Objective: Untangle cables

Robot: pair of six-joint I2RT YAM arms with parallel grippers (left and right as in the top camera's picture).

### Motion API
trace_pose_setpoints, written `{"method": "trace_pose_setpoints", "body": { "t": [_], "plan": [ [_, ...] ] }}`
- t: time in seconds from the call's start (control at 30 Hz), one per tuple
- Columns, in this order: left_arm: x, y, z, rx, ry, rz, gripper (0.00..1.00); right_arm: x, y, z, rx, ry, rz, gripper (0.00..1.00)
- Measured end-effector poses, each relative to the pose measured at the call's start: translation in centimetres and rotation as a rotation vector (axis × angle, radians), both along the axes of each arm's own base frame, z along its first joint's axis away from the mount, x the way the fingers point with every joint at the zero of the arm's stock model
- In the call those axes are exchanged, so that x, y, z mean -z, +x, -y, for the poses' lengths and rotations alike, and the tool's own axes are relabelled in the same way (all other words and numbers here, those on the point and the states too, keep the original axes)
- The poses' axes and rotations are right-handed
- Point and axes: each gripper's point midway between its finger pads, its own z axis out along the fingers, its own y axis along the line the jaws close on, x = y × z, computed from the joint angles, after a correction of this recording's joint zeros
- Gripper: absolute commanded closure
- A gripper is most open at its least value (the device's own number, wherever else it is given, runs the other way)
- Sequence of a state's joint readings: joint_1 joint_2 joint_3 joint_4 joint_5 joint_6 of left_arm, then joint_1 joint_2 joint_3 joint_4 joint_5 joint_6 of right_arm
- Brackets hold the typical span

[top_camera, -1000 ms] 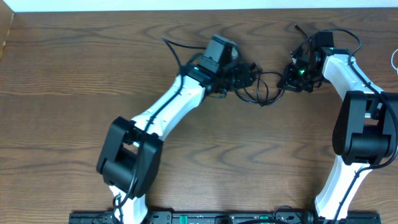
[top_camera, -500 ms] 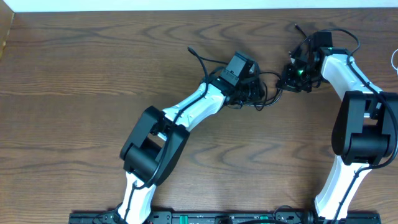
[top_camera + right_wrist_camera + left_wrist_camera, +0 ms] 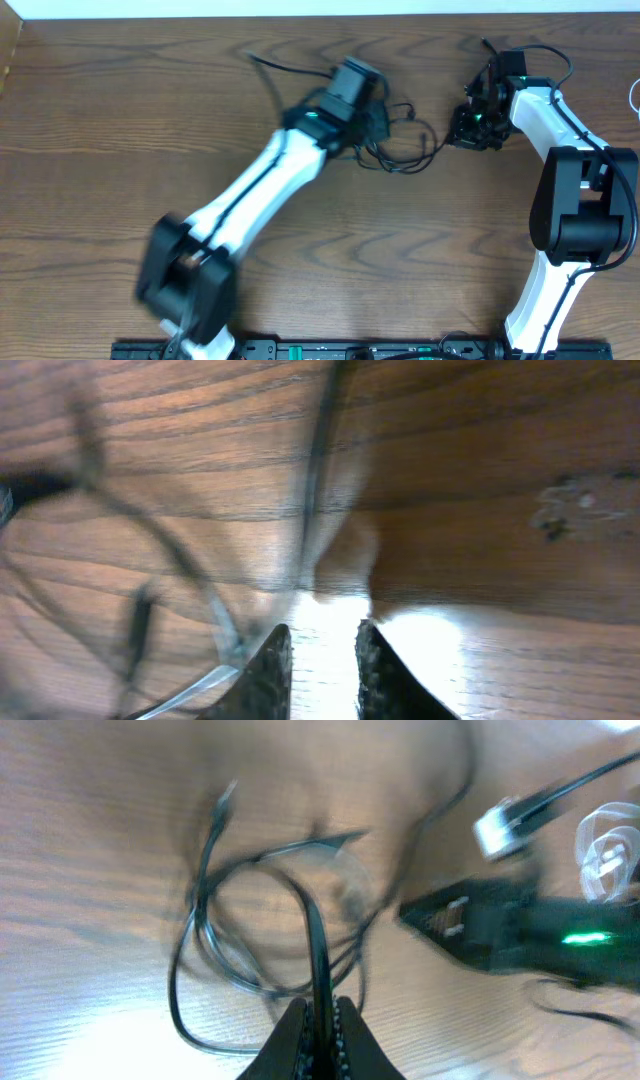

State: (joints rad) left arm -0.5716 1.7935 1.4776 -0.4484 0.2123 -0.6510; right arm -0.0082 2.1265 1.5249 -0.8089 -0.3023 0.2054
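Note:
A tangle of thin black cables (image 3: 400, 168) lies in loops on the wooden table (image 3: 120, 150) between the two arms. In the left wrist view the loops (image 3: 250, 925) spread out ahead of my left gripper (image 3: 320, 1004), which is shut on one black strand that runs up from its jaws. From overhead that gripper (image 3: 378, 120) sits at the tangle's left end. My right gripper (image 3: 462, 128) is at the tangle's right end. Its jaws (image 3: 322, 628) stand a little apart with only bare wood between them, and blurred black strands (image 3: 140, 620) lie to their left.
A whitish looped cord (image 3: 605, 840) shows at the right of the left wrist view, beyond the right gripper's body (image 3: 500, 930). A white object (image 3: 636, 95) pokes in at the table's right edge. The table's back edge (image 3: 300, 14) is close behind both grippers.
My left gripper has shut on a black strand and its arm has swung left, drawing the loops out. The right gripper's jaws have parted slightly and stayed in place.

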Motion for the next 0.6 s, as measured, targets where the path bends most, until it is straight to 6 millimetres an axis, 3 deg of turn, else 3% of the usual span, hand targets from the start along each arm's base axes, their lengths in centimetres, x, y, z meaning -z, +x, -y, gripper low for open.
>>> {"method": "trace_pose_setpoints", "body": {
  "t": [0.03, 0.13, 0.23, 0.33, 0.4, 0.43, 0.5, 0.6],
  "plan": [
    [-2.4, -0.1, -0.9, -0.015, -0.017, 0.042, 0.93, 0.0, 0.1, 0.1, 0.004, -0.004, 0.002, 0.75],
    [-7.3, -0.9, -1.9, -0.025, -0.067, 0.131, 0.93, 0.0, 0.3, 0.0, 0.006, -0.004, 0.012, 0.70],
    [-10.2, -1.2, -1.7, 0.003, -0.113, 0.207, 0.93, -0.3, 0.4, -0.7, -0.018, 0.034, 0.021, 0.59],
    [-13.1, -1.2, -1.5, 0.040, -0.186, 0.278, 0.93, -1.1, 0.2, -2.5, -0.099, 0.136, 0.048, 0.51],
    [-14.6, -1.0, -2.1, 0.044, -0.217, 0.316, 0.93, -2.0, 0.2, -3.8, -0.154, 0.208, 0.076, 0.40],
    [-15.5, -0.8, -2.7, 0.038, -0.229, 0.336, 0.93, -2.9, 0.1, -4.7, -0.191, 0.263, 0.102, 0.33],
    [-17.5, -0.4, -4.0, 0.026, -0.267, 0.387, 0.93, -5.5, 0.1, -6.0, -0.259, 0.345, 0.174, 0.28],
    [-19.6, -0.1, -4.5, 0.056, -0.332, 0.439, 0.93, -9.9, 0.5, -7.1, -0.331, 0.407, 0.304, 0.24]
  ]
}}
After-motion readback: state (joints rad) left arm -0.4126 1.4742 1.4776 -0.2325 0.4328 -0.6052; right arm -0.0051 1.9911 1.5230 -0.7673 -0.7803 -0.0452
